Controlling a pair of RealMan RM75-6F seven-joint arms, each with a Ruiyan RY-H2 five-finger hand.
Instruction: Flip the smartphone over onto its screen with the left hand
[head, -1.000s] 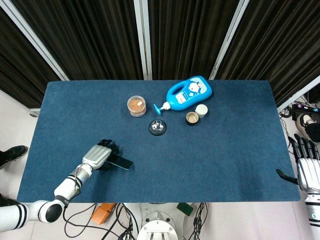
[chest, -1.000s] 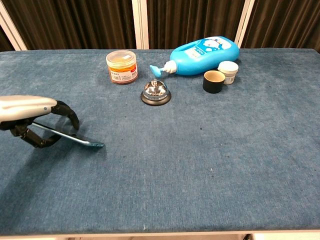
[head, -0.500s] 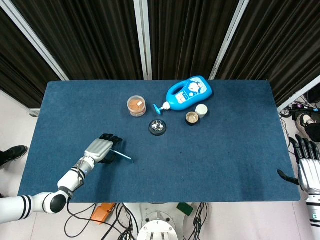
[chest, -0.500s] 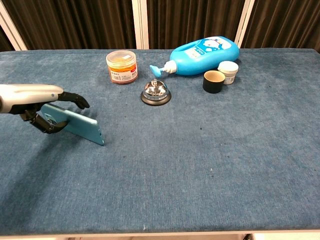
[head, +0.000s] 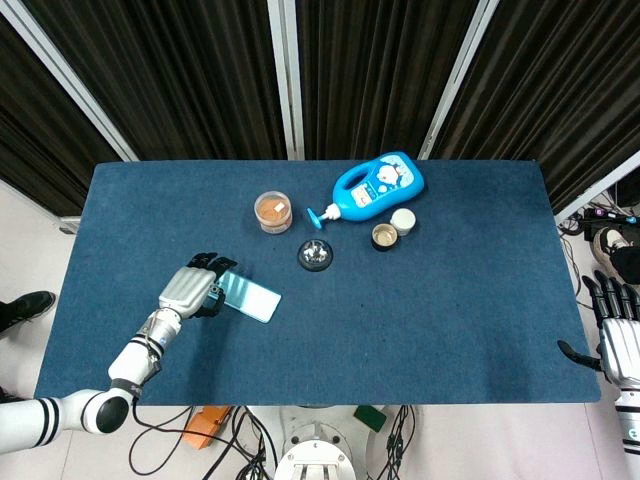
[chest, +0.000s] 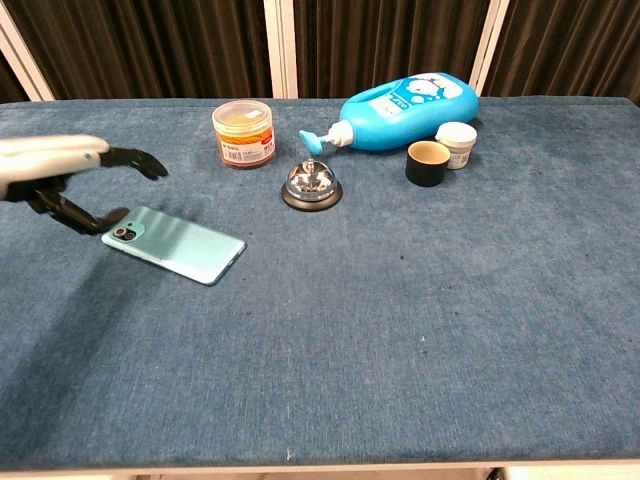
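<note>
- The left hand (chest: 65, 170) is at the left side of the table (head: 450, 300), just beside the camera end of the smartphone. Its fingers (chest: 135, 158) are spread apart above the phone, and the thumb reaches down toward the phone's corner; I cannot tell if it touches. The hand holds nothing, probably because the phone lies flat and needs no more support.
- The smartphone (chest: 175, 243) lies flat on the blue cloth, its green back and camera lens up, so the screen is down. Judging from this, the flip looks done, and the hand only needs to go away without pushing the phone.
- The orange jar (chest: 244, 134), the silver bell (chest: 311, 186), the blue pump bottle (chest: 405, 100) lying on its side, the black cup (chest: 427, 163) and the white jar (chest: 456, 143) stand in the far middle, well apart from the phone, so they do not disturb the flip.
- The right hand (head: 620, 335) waits off the right edge of the table, fingers apart and holding nothing, since the task is for the left hand only.
</note>
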